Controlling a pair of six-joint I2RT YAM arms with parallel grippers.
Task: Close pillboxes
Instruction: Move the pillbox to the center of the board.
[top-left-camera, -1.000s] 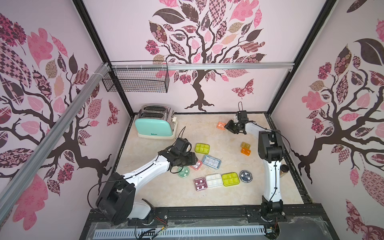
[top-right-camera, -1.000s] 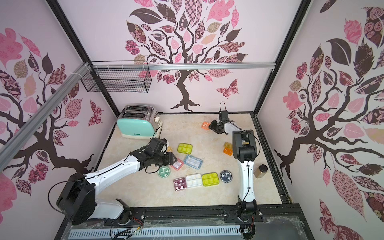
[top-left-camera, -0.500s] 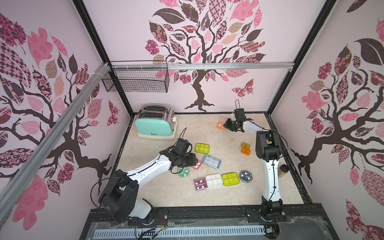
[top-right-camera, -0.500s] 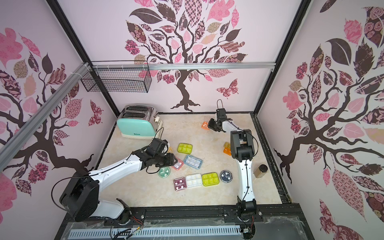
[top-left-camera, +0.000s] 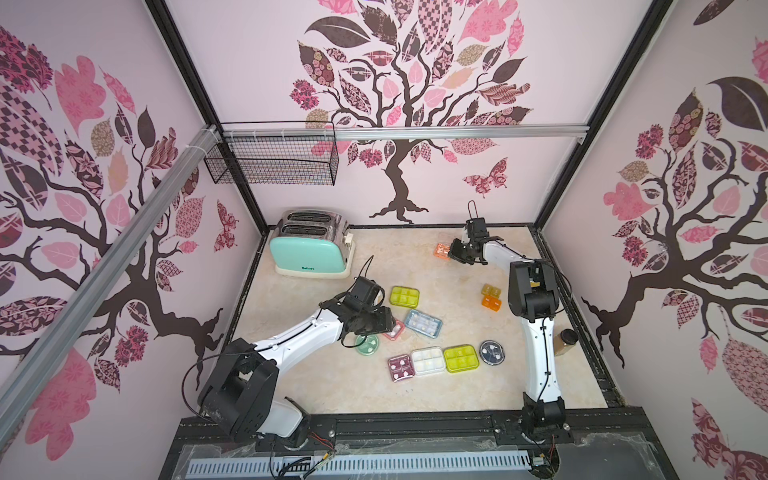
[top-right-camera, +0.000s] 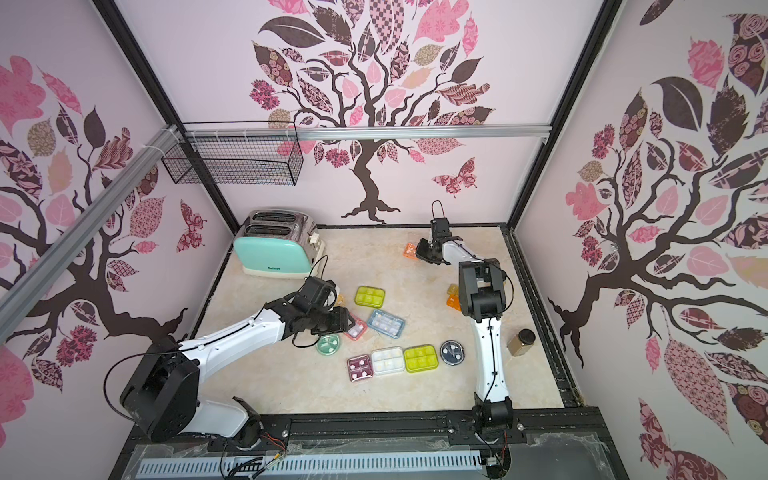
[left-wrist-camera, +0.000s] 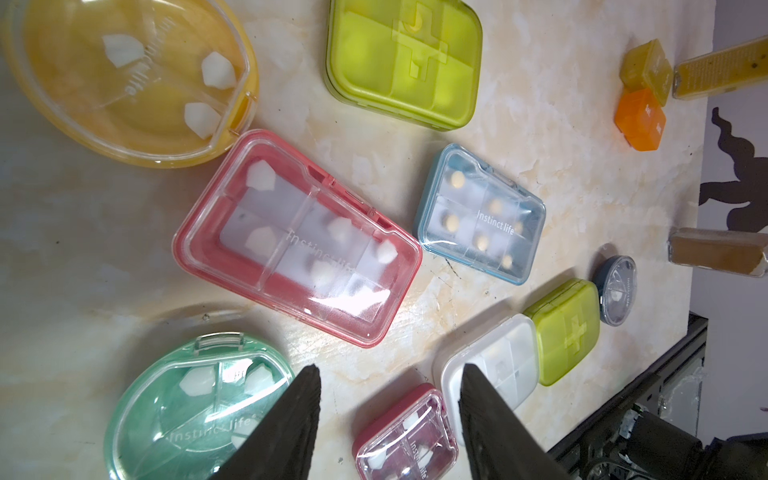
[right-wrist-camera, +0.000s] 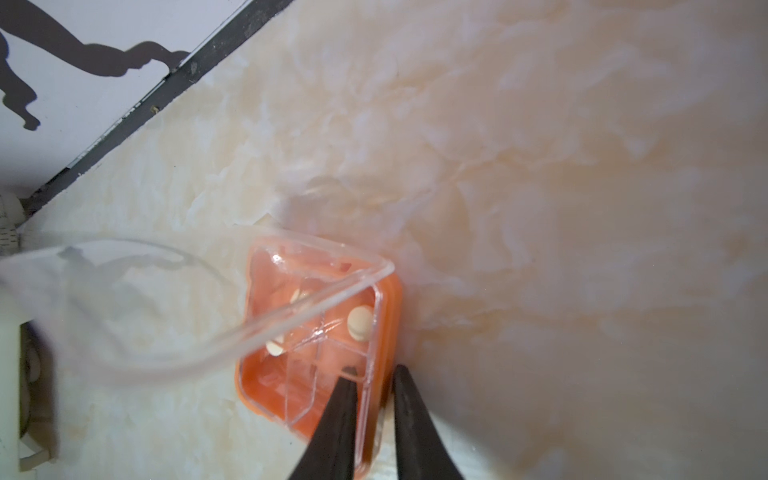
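An orange pillbox (right-wrist-camera: 316, 332) sits at the back of the table with its clear lid (right-wrist-camera: 166, 299) standing open. My right gripper (right-wrist-camera: 374, 376) is shut on the box's side wall, one finger inside and one outside; in a top view it (top-left-camera: 456, 254) is right beside the orange pillbox (top-left-camera: 441, 249). My left gripper (left-wrist-camera: 390, 369) hangs open over the pillboxes with nothing between its fingers. Around it lie lidded pillboxes: pink (left-wrist-camera: 297, 237), mint (left-wrist-camera: 187, 403), maroon (left-wrist-camera: 405, 436), white (left-wrist-camera: 494, 357), blue (left-wrist-camera: 482, 214) and yellow-green (left-wrist-camera: 403, 58).
A mint toaster (top-left-camera: 309, 245) stands at the back left and a wire basket (top-left-camera: 274, 160) hangs on the wall above it. An amber bottle (top-left-camera: 564, 340) stands by the right edge. Small yellow and orange boxes (top-left-camera: 491, 296) lie beside the right arm.
My right gripper has moved left up to the orange pillbox and its jaws have come together on the box's wall. The left arm has stayed where it was.
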